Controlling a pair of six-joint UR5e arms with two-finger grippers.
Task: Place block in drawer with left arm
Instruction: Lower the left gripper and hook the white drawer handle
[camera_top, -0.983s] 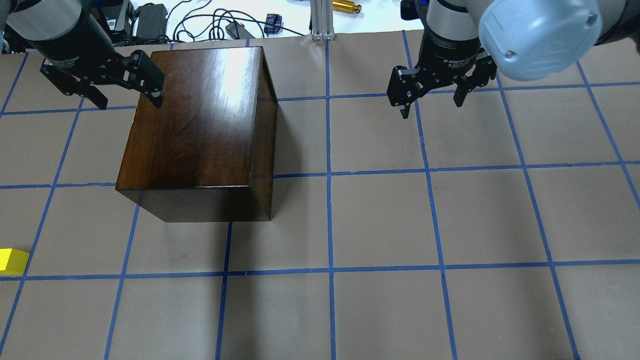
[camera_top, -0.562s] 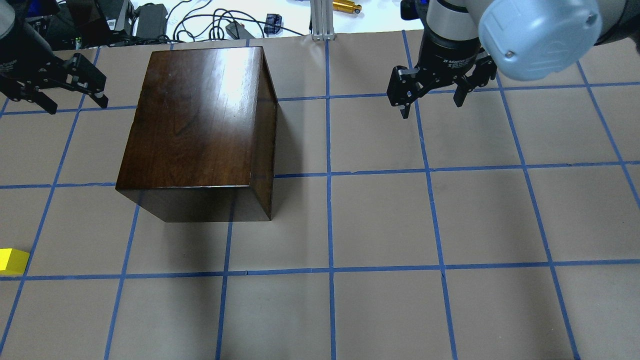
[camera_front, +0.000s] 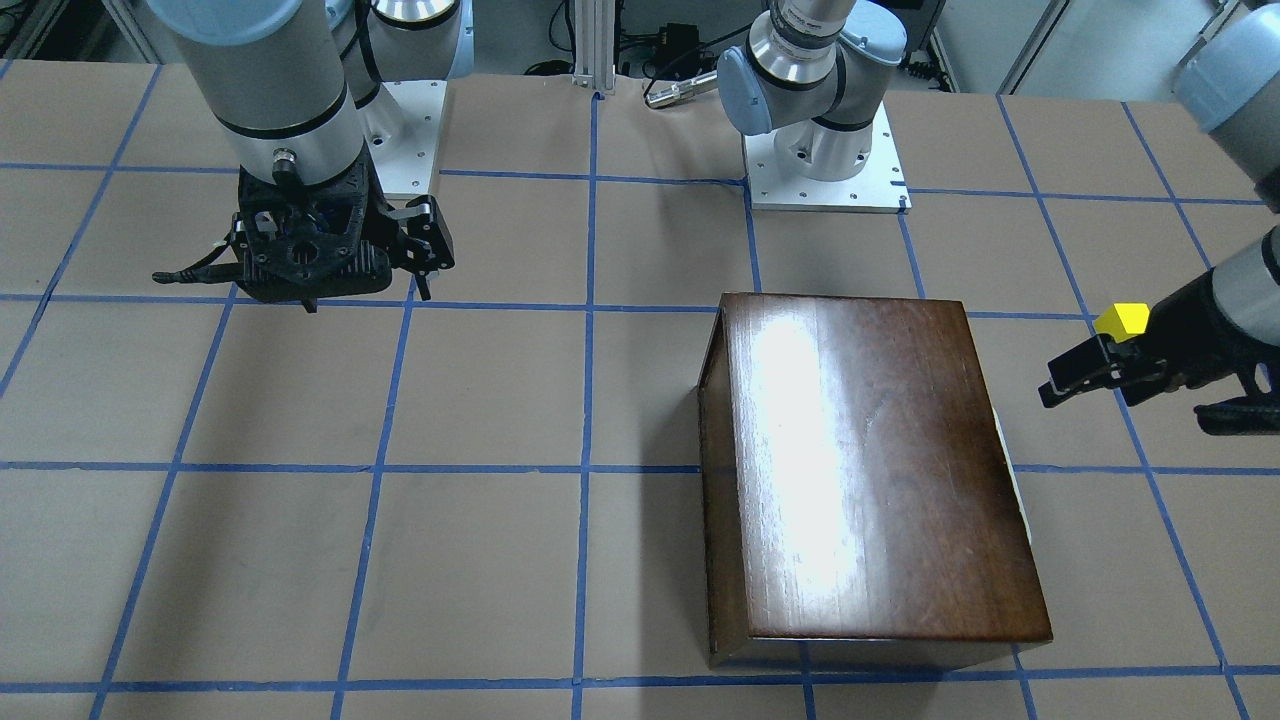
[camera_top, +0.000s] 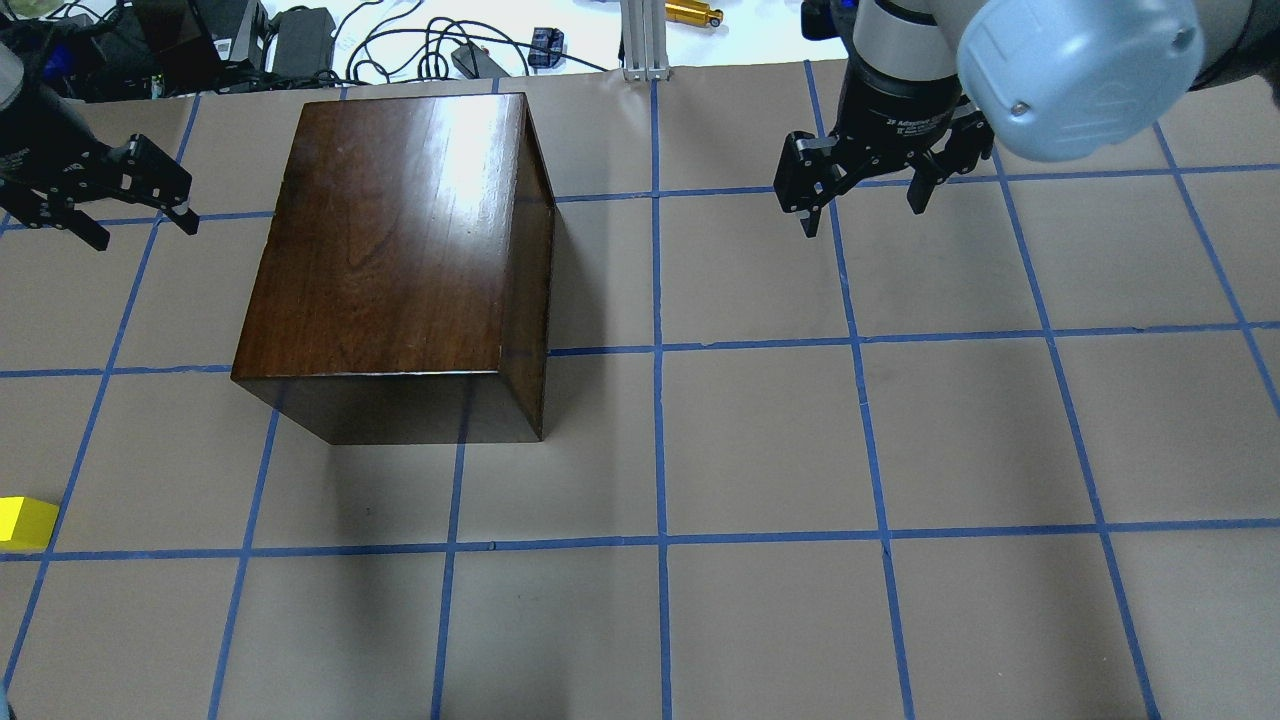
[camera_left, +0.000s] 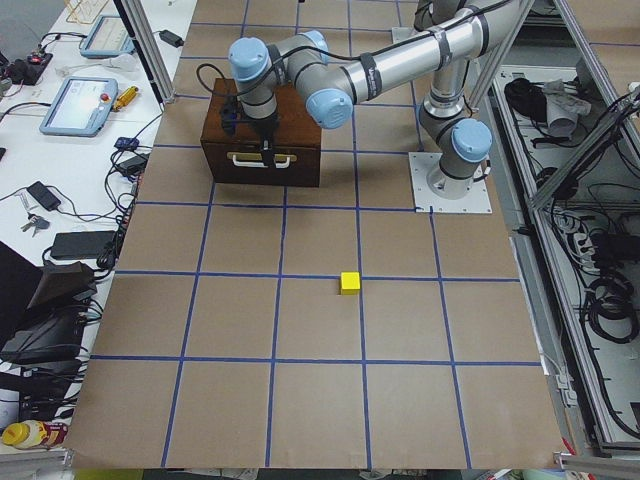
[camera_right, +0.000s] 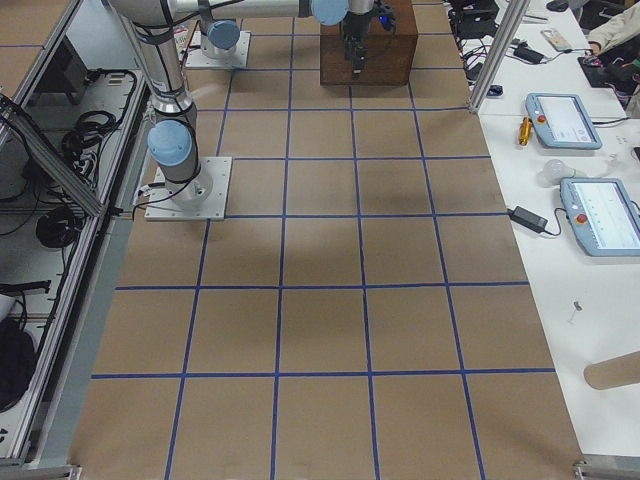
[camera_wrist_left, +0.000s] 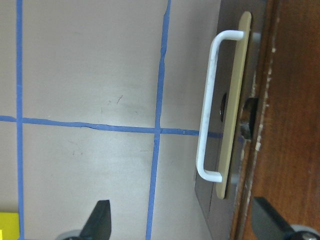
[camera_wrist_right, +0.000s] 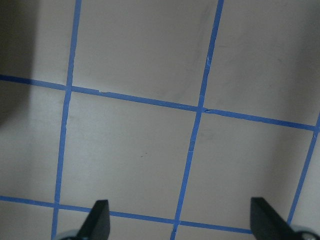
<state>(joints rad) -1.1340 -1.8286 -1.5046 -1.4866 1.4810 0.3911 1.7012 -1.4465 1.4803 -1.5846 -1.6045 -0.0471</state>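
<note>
Wooden box (camera_top: 400, 240) beside left gripper (camera_top: 145, 234); yellow block (camera_top: 25, 522) lies well apart.

The table (camera_top: 760, 440) is covered in brown paper, marked into large squares by blue tape (camera_top: 760, 345). At its far edge in the overhead view stands an aluminium post (camera_top: 645, 40). Behind it, on a white surface, lie tangled black cables (camera_top: 400, 40), a black power brick (camera_top: 302, 40) and a brass-coloured cylinder (camera_top: 693, 13). Seen from the left end, a white bench (camera_left: 85, 165) along the table's far side carries two tablets (camera_left: 75, 105). Coiled cables (camera_left: 610, 300) hang in a metal-framed bay on the opposite side. The light is bright and even.
</note>
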